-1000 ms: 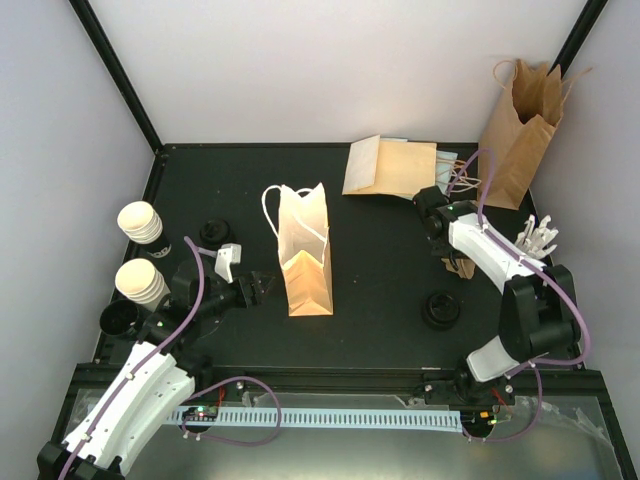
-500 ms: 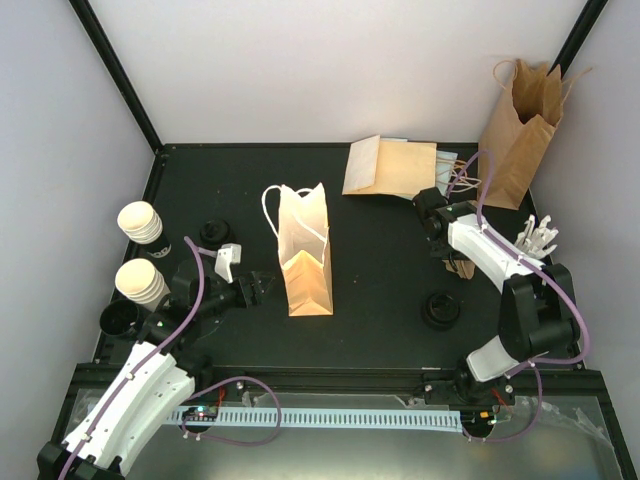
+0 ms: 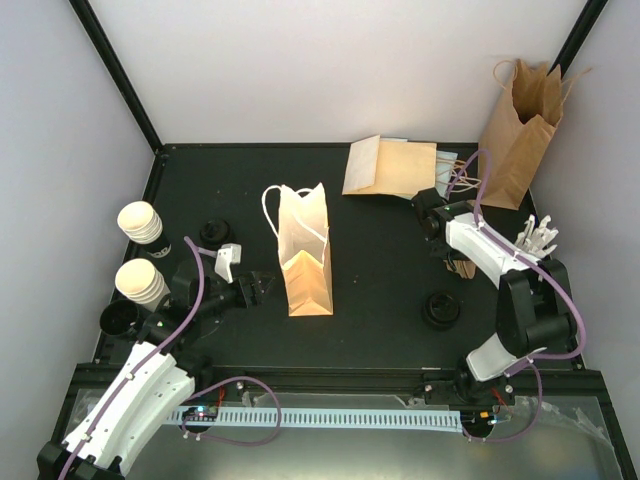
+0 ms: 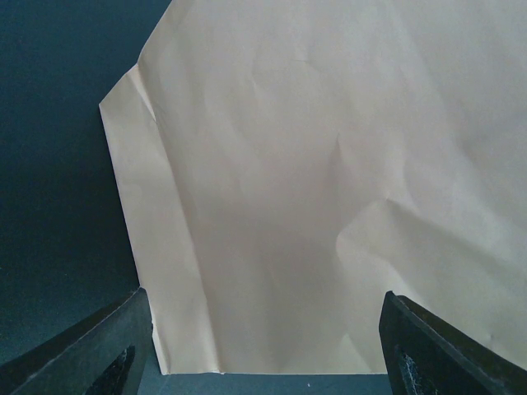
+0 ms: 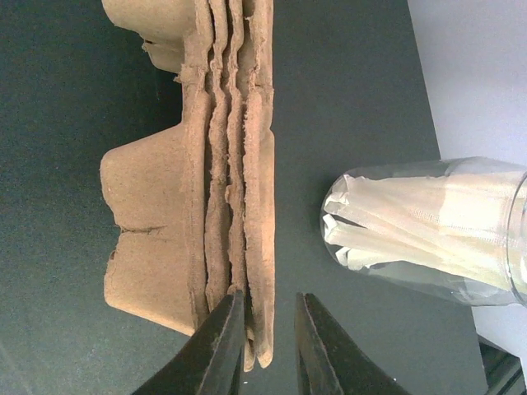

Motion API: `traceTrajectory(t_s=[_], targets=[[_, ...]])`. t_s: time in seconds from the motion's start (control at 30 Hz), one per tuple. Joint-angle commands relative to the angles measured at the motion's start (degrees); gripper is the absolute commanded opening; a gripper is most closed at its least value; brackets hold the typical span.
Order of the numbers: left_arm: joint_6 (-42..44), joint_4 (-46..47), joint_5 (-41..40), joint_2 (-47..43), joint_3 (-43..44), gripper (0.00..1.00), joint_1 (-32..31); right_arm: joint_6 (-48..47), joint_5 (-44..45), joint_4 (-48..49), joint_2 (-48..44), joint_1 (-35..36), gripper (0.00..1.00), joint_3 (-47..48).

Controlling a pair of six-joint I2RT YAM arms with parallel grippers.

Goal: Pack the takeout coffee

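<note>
**Claws at the bag and the pulp trays**

Left claw [image 3: 262, 287] is spread wide and sits low over the black worktop [image 3: 380, 300]. Its open mouth faces the broad side of an upright tan kraft paper bag with white handles [image 3: 305, 255]. It holds nothing. In its wrist view the bag's face fills the frame just ahead of the fingers, and I cannot tell whether the tips touch the paper.

Right claw [image 5: 270, 300] has its jaws drawn close together at the near end of a stack of brown moulded-pulp cup trays [image 5: 189, 189], which stands on edge on the worktop. The outermost layer lies between the jaws. One finger overlaps the inner layers. A sliver of worktop shows between the other finger and the pulp, so I cannot tell whether that layer is truly pinched. Just beside the trays is a clear tumbler of white paper strips [image 5: 428, 226].

Two stacks of cream-white paper cups [image 3: 140, 222] stand at the worktop's left edge, beside the left arm and well apart from the bag. Round black plastic lids [image 3: 212, 232] lie near them, and another black lid pile [image 3: 441, 308] lies near the right arm. Flat kraft bags [image 3: 390, 167] lie at the back. A second upright tan bag [image 3: 520, 130] stands in the back right corner.
</note>
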Motion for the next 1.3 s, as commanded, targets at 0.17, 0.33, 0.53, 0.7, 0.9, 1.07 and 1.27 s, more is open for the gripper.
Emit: traceTrajectory(t_s=[0.17,0.33,0.53,0.7,0.9,1.07,1.27], targets=[[1.2,-0.3,0.3,-0.2,2.8,0.78,0.1,0.2,-8.2,6.1,0.5,-1.4,0.2,-1.5],[1.7,-0.7,-0.2,-0.5,2.8,0.78,0.1,-0.8,-12.3,8.7,-0.6,-2.1,0.22,-2.5],[1.8,-0.9,-0.4,-0.6,2.7,0.78,0.1,-1.6,-14.8,10.8,-1.7,-2.7,0.2,-3.7],[1.9,-1.1,-0.5,-0.6,2.7,0.78,0.1,-2.8,-13.6,10.0,-1.1,-2.7,0.13,-3.0],[1.8,-1.0,-0.6,-0.6,2.7,0.78,0.1,-4.8,-11.7,7.9,-0.5,-2.4,0.02,-0.4],[1.8,-0.9,-0.6,-0.6,2.7,0.78,0.1,-6.1,-8.9,5.1,0.1,-0.4,0.01,2.1],[1.6,-0.9,-0.5,-0.7,2.8,0.78,0.1,-5.5,-5.9,2.3,0.0,2.8,0.01,5.0]])
